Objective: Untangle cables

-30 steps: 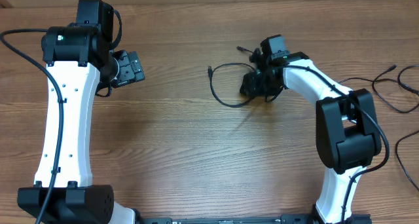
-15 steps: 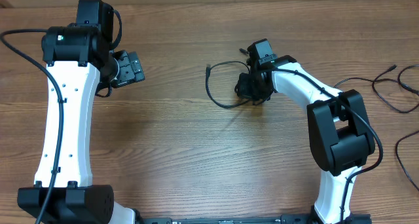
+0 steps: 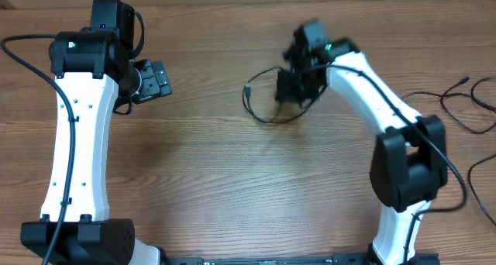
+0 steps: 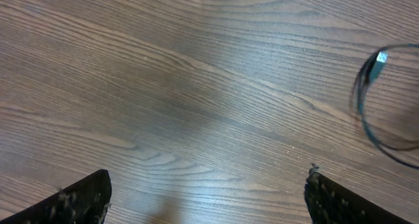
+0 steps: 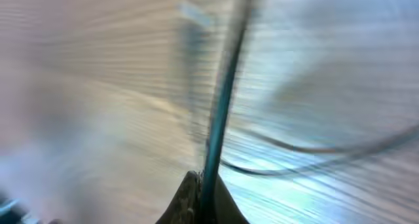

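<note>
One thin black cable curls in a loop at the table's centre back, its plug tip pointing to the back. My right gripper is shut on this cable and appears blurred with motion. The right wrist view shows the cable running straight up out of the shut right gripper, with more of the cord looping behind it. My left gripper stands open over bare wood at the far left. In its wrist view the left gripper holds nothing, and the cable's loop and silvery plug lie far right.
More loose black cables lie at the table's right edge, one trailing down the right side. The right arm rises from the front right, the left arm from the front left.
My right gripper has shut on the cable and swung back and left, dragging the loop with it. The left arm has not moved.
</note>
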Robot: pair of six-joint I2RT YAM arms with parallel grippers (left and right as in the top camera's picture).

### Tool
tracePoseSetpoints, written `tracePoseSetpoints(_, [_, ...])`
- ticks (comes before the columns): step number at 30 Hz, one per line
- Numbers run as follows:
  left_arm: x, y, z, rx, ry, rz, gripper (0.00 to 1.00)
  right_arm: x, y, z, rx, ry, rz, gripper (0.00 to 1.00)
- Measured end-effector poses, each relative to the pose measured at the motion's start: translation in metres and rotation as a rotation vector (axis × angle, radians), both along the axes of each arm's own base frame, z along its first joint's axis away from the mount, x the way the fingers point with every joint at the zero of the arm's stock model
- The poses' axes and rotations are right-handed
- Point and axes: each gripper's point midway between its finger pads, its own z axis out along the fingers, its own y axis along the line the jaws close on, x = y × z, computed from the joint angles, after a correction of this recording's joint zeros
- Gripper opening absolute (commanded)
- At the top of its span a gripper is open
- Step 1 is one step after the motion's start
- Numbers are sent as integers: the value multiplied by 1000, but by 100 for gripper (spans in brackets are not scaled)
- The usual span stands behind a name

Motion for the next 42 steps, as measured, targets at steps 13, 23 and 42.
tracePoseSetpoints(13, [0, 0, 0, 0, 2, 0, 94, 32, -21, 199, -29, -548, -10, 4])
tracePoseSetpoints(23, [0, 0, 0, 0, 0, 0, 93, 57, -115, 177, -222, -490, -219, 4])
tracePoseSetpoints(42, [-2, 0, -1, 0, 9, 0, 93, 16, -132, 150, -221, -248, -276, 9])
